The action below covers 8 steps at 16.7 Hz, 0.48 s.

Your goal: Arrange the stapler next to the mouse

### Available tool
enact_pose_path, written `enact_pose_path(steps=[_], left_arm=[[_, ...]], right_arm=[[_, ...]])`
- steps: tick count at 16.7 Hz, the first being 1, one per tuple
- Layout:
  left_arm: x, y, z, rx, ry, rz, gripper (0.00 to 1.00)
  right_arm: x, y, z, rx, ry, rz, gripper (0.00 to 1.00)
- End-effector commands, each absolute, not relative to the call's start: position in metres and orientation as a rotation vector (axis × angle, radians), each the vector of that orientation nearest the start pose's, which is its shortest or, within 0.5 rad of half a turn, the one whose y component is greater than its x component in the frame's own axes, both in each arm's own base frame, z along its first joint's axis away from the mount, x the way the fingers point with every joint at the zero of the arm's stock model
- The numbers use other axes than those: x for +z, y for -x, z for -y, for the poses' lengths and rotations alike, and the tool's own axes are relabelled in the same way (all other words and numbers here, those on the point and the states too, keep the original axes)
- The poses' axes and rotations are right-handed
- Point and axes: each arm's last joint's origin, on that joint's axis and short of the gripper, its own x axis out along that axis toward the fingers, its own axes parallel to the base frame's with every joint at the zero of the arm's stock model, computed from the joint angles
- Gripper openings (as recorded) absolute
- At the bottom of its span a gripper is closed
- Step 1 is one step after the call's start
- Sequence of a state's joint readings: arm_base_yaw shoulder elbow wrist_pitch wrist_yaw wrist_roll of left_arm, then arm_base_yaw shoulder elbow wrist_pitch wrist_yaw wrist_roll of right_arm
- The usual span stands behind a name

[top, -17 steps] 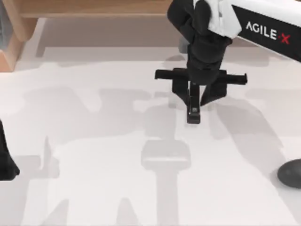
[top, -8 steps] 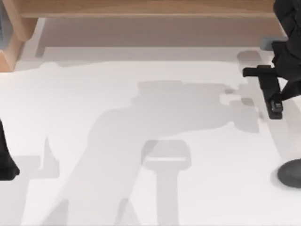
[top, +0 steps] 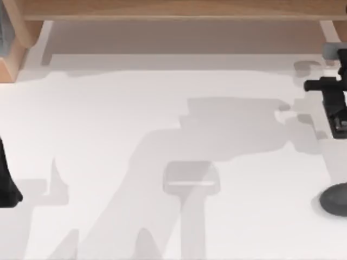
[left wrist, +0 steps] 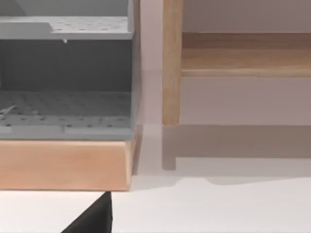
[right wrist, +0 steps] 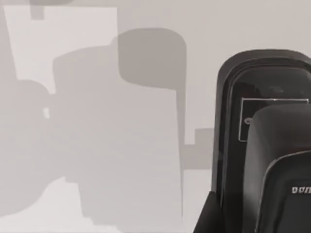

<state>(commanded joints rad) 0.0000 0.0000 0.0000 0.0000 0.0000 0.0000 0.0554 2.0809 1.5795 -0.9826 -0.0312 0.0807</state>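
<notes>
My right gripper point(top: 339, 115) is at the far right edge of the table in the top view, shut on the stapler point(top: 340, 125), a narrow black bar that points toward the table's front. The right wrist view shows the stapler point(right wrist: 228, 145) close up, with a dark finger point(right wrist: 282, 155) lying over it and its shadow on the white table below. The mouse point(top: 335, 199), a dark grey rounded oval, lies on the table at the right edge, in front of the stapler and apart from it. My left arm is parked, its wrist view facing the back left corner.
A black flared part of my left gripper shows at the left edge. A wooden shelf point(top: 162, 11) runs along the back of the table. A grey perforated rack point(left wrist: 65, 104) sits in a wooden frame point(left wrist: 63, 165) at the back left.
My right gripper has carried the stapler from the table's middle back to the far right edge, closer to the mouse. The mouse and my left gripper have not moved.
</notes>
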Motion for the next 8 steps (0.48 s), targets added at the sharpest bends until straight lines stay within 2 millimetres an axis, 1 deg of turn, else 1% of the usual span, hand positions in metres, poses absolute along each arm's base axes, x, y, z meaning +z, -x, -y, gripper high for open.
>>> enact_pose_path(steps=[4,8], left_arm=[[0.16,-0.1057,0.0012,0.0,0.0,0.0,1.0],[0.16,-0.1057,0.0012,0.0,0.0,0.0,1.0]], right_arm=[[0.1658,-0.4067,-0.0301,0.022,-0.035,-1.488,0.0],[0.1693,-0.4082,-0.0326,0.029,-0.023,-1.473,0.0]])
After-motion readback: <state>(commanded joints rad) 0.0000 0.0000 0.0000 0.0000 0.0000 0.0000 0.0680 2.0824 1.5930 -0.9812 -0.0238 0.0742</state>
